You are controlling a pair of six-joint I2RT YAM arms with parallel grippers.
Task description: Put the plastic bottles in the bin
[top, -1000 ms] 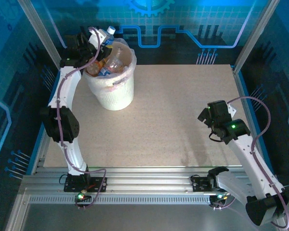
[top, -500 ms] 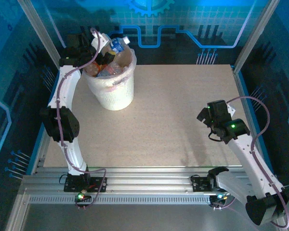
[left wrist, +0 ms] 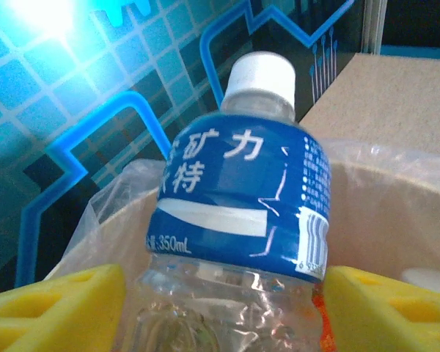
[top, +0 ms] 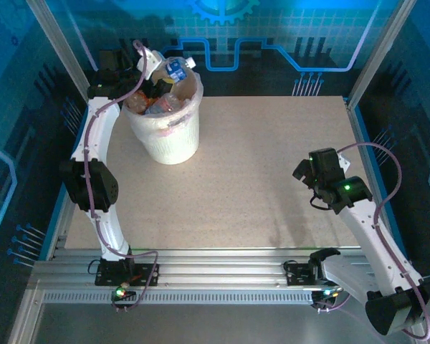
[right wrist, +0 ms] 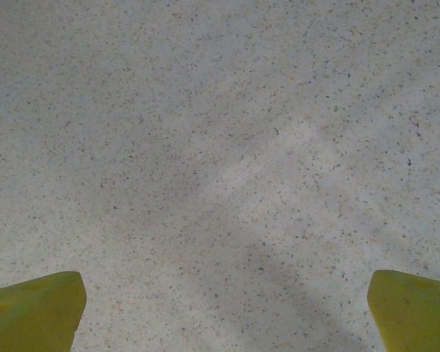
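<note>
A bottle [left wrist: 238, 198] with a blue label [left wrist: 227, 220] and a white cap [left wrist: 260, 77] is framed between the yellow pads [left wrist: 59, 308] of the left end effector [left wrist: 225, 308]. The end effector is released, and a thin gap appears to be left on either side of the clear body, so the bottle is not gripped. From the top view the bottle is seen lying tilted on the heap of bottles [top: 154, 104] by which the bin [top: 173, 143] is filled to the rim, its cap pointed to the right. The bin, lined with a translucent bag [left wrist: 121, 194], is stood near the far left corner of the worktop [top: 272, 165], and the left arm [top: 93, 143] is reached up beside it. The right end effector [right wrist: 224, 308] is held wide open above bare worktop on the right side, well apart from the bin.
</note>
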